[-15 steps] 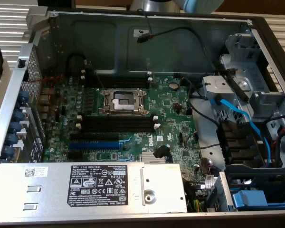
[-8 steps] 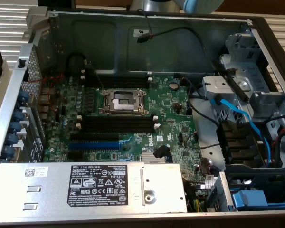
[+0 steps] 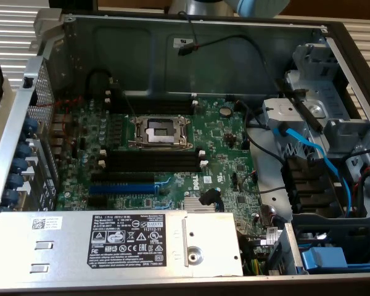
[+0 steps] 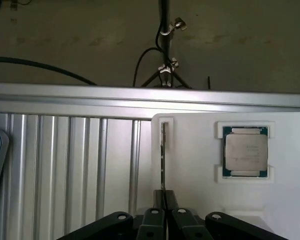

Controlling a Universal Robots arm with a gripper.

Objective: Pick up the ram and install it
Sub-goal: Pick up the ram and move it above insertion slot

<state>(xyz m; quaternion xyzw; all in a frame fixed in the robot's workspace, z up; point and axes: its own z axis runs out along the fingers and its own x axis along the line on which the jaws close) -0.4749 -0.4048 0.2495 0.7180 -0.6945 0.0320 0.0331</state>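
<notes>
Gripper (image 4: 165, 194) fingers (image 4: 158, 201) drawn almost together, pinching near end of ram (image 4: 163, 150). Ram stands on edge in narrow slot of white tray (image 4: 190, 165), long axis running straight away from gripper. 1 processor (image 4: 246, 150) in recess of same tray, apart from ram. Black memory slots (image 3: 151, 161) on motherboard (image 3: 222, 142) in open case.

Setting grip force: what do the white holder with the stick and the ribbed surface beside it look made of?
The flat white holder looks like matte plastic, moulded or printed: even dull white, rounded recess edges. The ribbed grey surface looks like bare metal, probably aluminium: streaky highlights along its ridges.
</notes>
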